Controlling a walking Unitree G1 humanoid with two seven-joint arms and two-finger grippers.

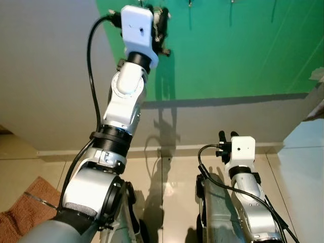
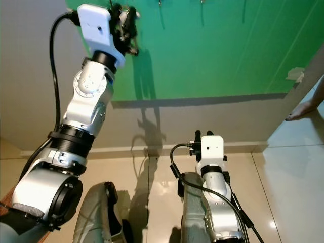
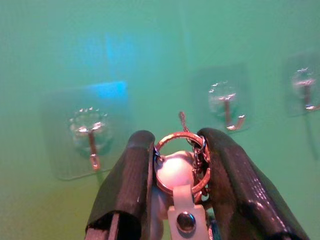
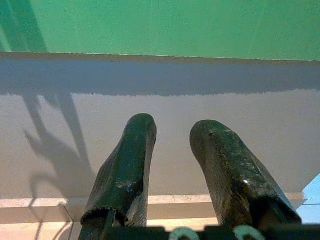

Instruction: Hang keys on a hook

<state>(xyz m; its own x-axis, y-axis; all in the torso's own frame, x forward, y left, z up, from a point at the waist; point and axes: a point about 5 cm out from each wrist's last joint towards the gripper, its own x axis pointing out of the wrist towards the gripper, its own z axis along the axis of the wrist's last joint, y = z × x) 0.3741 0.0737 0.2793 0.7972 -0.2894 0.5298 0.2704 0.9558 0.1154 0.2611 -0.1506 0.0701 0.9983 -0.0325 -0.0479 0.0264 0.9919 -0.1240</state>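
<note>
Left gripper (image 3: 176, 165) clamps the key ring (image 3: 180, 167) near blurry, seemingly clear hooks (image 3: 90, 137).

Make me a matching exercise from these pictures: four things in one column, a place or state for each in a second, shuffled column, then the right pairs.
Things:
1. left gripper
2. right gripper
3. key ring
4. hooks

Places or states:
A. stuck on the green wall panel, bare
B. low, open, holding nothing
C. raised to the green panel, shut
D. clamped between two black fingers

Pairs: 1-C, 2-B, 3-D, 4-A
</note>
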